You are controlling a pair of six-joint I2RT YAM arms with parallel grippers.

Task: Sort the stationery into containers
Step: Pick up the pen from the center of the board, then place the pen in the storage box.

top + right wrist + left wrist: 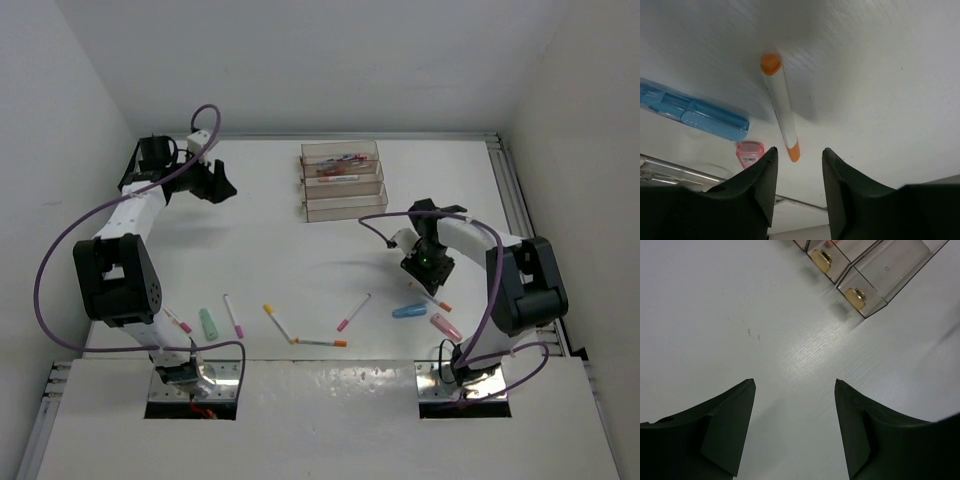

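Note:
Three clear trays stand in a stepped row at the back centre; the two far ones hold a few pens. Their ends show in the left wrist view. My left gripper is open and empty over bare table, left of the trays. My right gripper is open just above a white pen with orange ends, which lies on the table. Beside it lie a blue piece and a pink piece.
Loose along the near side lie a pink-capped pen, a yellow-capped pen, an orange-tipped pen, a pink pen, a green piece and another pen. A metal rail edges the right side.

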